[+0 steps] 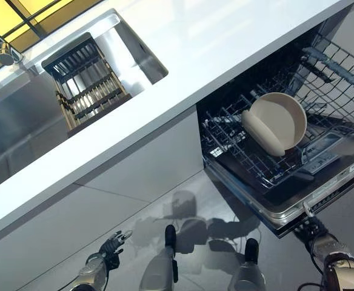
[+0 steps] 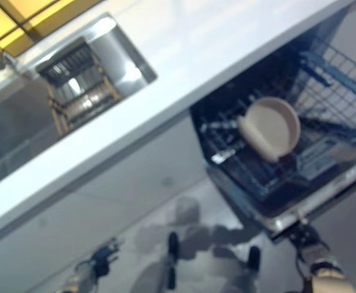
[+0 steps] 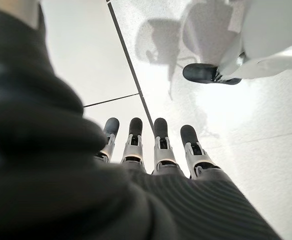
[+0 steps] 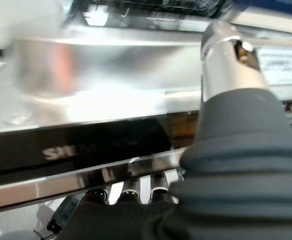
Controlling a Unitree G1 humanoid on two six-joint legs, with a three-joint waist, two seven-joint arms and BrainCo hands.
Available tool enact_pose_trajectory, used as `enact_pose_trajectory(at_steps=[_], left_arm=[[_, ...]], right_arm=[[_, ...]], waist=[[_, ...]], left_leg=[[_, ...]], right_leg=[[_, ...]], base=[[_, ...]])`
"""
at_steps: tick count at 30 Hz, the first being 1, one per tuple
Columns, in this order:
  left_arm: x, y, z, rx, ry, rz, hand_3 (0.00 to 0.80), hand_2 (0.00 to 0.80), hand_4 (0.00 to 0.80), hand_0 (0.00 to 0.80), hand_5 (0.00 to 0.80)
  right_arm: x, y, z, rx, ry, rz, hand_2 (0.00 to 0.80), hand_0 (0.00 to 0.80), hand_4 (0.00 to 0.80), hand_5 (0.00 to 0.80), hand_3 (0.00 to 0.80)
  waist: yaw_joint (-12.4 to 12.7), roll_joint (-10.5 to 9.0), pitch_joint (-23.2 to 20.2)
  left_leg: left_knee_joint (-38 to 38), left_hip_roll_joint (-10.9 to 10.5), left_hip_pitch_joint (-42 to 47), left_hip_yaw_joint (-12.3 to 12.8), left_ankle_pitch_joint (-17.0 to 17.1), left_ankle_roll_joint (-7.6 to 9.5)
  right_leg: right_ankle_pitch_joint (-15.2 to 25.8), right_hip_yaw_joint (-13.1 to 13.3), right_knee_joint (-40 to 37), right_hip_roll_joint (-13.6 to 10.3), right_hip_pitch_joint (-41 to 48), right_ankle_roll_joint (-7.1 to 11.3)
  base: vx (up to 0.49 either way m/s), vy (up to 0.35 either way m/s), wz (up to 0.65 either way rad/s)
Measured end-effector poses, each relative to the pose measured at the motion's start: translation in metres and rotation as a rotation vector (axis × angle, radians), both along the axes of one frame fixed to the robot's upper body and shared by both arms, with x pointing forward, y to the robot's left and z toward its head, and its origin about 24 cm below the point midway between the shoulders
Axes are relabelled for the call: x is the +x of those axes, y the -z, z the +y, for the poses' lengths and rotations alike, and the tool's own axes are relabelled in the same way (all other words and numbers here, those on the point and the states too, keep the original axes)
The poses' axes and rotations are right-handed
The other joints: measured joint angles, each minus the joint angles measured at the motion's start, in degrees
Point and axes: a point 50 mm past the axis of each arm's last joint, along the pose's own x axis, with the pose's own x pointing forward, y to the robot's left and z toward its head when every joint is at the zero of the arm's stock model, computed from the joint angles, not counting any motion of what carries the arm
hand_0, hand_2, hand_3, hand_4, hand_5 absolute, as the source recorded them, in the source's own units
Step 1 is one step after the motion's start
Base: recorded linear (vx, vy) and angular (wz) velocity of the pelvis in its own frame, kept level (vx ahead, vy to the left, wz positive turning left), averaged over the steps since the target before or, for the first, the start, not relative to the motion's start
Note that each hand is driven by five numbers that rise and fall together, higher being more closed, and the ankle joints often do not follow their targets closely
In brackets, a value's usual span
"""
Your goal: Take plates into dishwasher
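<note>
White counter point(image 1: 183, 73) runs above the open dishwasher point(image 1: 298, 200); two plates point(image 1: 277, 121) stand in its rack. Our right hand point(image 4: 136, 187) sits open under the door edge; left hand point(image 3: 146, 145) hangs released, empty. Closing comes next, we judge.

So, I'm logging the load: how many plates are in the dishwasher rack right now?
2: a large beige plate standing in the lower rack, and a smaller plate leaning against its front. Others may be hidden deeper inside.
</note>
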Motion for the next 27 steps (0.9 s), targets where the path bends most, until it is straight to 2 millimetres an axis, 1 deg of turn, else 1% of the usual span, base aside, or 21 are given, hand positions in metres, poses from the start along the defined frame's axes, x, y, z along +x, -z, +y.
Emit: enact_pose_trajectory(at_steps=[4, 7, 10, 11, 13, 17, 21, 25, 26, 27], left_arm=[[-0.006, 0.006, -0.016, -0.057, 0.009, 0.008, 0.000, 0.000, 0.000, 0.000, 0.000], [-0.012, 0.009, -0.023, -0.081, 0.010, 0.013, 0.000, 0.000, 0.000, 0.000, 0.000], [-0.018, 0.012, -0.028, -0.100, 0.015, 0.027, 0.000, 0.000, 0.000, 0.000, 0.000], [-0.021, 0.014, -0.030, -0.106, 0.023, 0.036, 0.000, 0.000, 0.000, 0.000, 0.000], [-0.026, 0.016, -0.031, -0.110, 0.027, 0.049, 0.000, 0.000, 0.000, 0.000, 0.000], [-0.033, 0.018, -0.031, -0.112, 0.021, 0.067, 0.000, 0.000, 0.000, 0.000, 0.000], [-0.037, 0.019, -0.031, -0.113, 0.019, 0.079, 0.000, 0.000, 0.000, 0.000, 0.000], [-0.038, 0.019, -0.031, -0.113, 0.018, 0.086, 0.000, 0.000, 0.000, 0.000, 0.000], [-0.038, 0.019, -0.031, -0.114, 0.018, 0.089, 0.000, 0.000, 0.000, 0.000, 0.000], [-0.038, 0.019, -0.031, -0.116, 0.019, 0.088, 0.000, 0.000, 0.000, 0.000, 0.000]], right_arm=[[-0.006, 0.000, -0.004, 0.035, 0.054, -0.086, 0.000, 0.000, 0.000, 0.000, 0.000], [-0.008, -0.002, -0.009, 0.019, 0.057, -0.082, 0.000, 0.000, 0.000, 0.000, 0.000], [-0.009, -0.002, -0.010, -0.004, 0.042, -0.069, 0.000, 0.000, 0.000, 0.000, 0.000], [-0.008, -0.004, -0.012, -0.014, 0.035, -0.066, 0.000, 0.000, 0.000, 0.000, 0.000], [-0.007, -0.005, -0.013, -0.043, 0.015, -0.056, 0.000, 0.000, 0.000, 0.000, 0.000], [-0.007, -0.007, -0.014, -0.074, -0.015, -0.038, 0.000, 0.000, 0.000, 0.000, 0.000], [-0.006, -0.009, -0.016, -0.103, -0.051, -0.014, 0.000, 0.000, 0.000, 0.000, 0.000], [-0.007, -0.009, -0.017, -0.119, -0.071, 0.009, 0.000, 0.000, 0.000, 0.000, 0.000], [-0.007, -0.009, -0.017, -0.127, -0.082, 0.020, 0.000, 0.000, 0.000, 0.000, 0.000], [-0.007, -0.010, -0.018, -0.129, -0.084, 0.030, 0.000, 0.000, 0.000, 0.000, 0.000]], waist=[[-0.14, 0.94, 0.05], [-0.13, 1.71, 0.02], [-0.18, 2.48, -0.15], [-0.15, 3.01, -0.35], [-0.11, 3.49, -0.68], [0.10, 3.83, -0.92], [0.23, 3.91, -0.98], [0.45, 3.91, -0.98], [0.95, 3.90, -0.98], [1.63, 3.90, -0.98]], left_leg=[[-0.15, -0.61, 0.10, -1.21, 0.09, 0.14], [-0.20, -1.01, 0.84, -1.67, 0.19, 0.34], [-0.34, -1.17, 1.41, -2.68, 0.05, 0.61], [-0.51, -1.17, 1.41, -2.78, 0.15, 0.75], [-1.01, -1.22, 1.58, -3.17, 0.35, 1.01], [-1.26, -1.56, 1.72, -5.23, 0.52, 1.22], [-1.28, -1.61, 1.72, -6.43, 0.60, 1.32], [-1.30, -1.50, 1.67, -7.66, 0.66, 1.39], [-1.31, -1.35, 1.67, -7.88, 0.66, 1.40], [-1.32, -1.23, 1.68, -7.99, 0.66, 1.40]], right_leg=[[0.20, 0.00, -0.08, -0.58, 0.13, 0.32], [0.30, -0.07, -0.19, -0.96, 0.98, 0.48], [0.39, -0.09, -0.41, -1.01, 1.69, 0.66], [0.46, -0.09, -0.47, -1.01, 1.70, 0.76], [0.79, -0.17, -0.52, -1.00, 1.71, 0.75], [1.36, -0.44, -0.53, -0.98, 1.79, 0.49], [1.66, -1.48, -0.56, -0.99, 2.13, 0.49], [1.81, -3.20, -0.61, -0.91, 2.77, 0.33], [2.04, -4.16, -0.64, -0.91, 2.78, 0.11], [2.22, -4.41, -0.70, -0.85, 2.74, 0.06]], base=[[0.038, 0.113, 0.01], [0.050, 0.100, 0.02], [0.037, 0.040, 0.01], [0.000, 0.000, 0.00], [0.000, 0.000, 0.00], [0.006, -0.027, 0.01], [-0.013, -0.054, 0.04], [-0.011, -0.053, 0.08], [0.004, -0.052, -0.05], [0.007, -0.067, -0.03]])
